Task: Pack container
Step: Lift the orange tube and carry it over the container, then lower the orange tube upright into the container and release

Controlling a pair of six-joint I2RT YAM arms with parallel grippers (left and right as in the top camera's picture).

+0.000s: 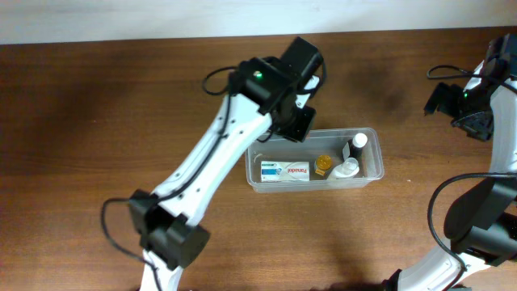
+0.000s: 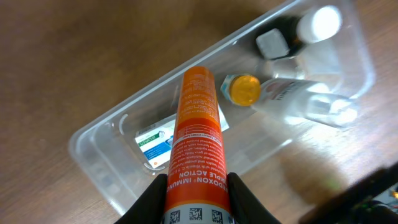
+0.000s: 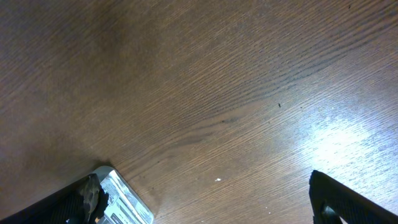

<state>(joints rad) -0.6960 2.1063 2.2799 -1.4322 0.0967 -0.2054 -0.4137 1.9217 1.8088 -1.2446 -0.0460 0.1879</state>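
The container (image 1: pixel 376 153), a clear plastic tub, stands at the table's centre. It holds a white and blue box (image 1: pixel 284 170), a small yellow-capped bottle (image 1: pixel 323 165), a clear bottle (image 1: pixel 346 169) and a dark bottle with a white cap (image 1: pixel 356 144). My left gripper (image 2: pixel 198 193) is shut on an orange tube (image 2: pixel 196 124) and holds it tilted above the container (image 2: pixel 99 155). In the overhead view the left gripper (image 1: pixel 295 121) hangs over the tub's rear left rim and hides the tube. My right gripper (image 3: pixel 202 205) is open over bare wood at the far right (image 1: pixel 444 99).
The end of the clear plastic tub shows at the lower left of the right wrist view, right beside that gripper's left finger. The table is dark brown wood. The left arm (image 1: pixel 210 170) stretches from the front left up to the tub.
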